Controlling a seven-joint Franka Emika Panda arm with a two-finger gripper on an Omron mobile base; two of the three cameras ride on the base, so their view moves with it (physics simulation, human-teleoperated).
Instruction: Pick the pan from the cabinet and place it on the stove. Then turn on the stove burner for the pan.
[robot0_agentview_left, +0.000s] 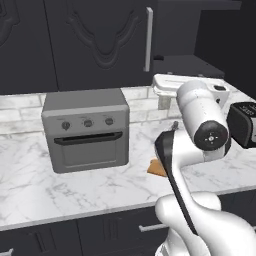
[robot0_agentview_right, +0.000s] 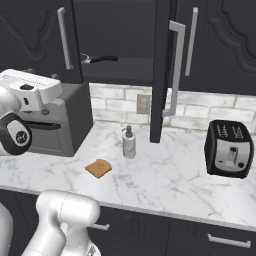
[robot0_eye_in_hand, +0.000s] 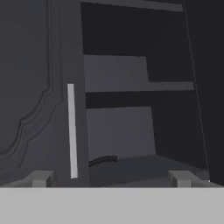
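While pincer gapes, pan handle lies ahead in cabinet.

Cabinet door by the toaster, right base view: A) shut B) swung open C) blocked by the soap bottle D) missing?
B: the cabinet door stands edge-on, swung out over the counter, and the pan handle shows on the shelf inside.

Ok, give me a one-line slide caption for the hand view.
Open cabinet seen past the open gripper, pan handle poking out on the bottom shelf.
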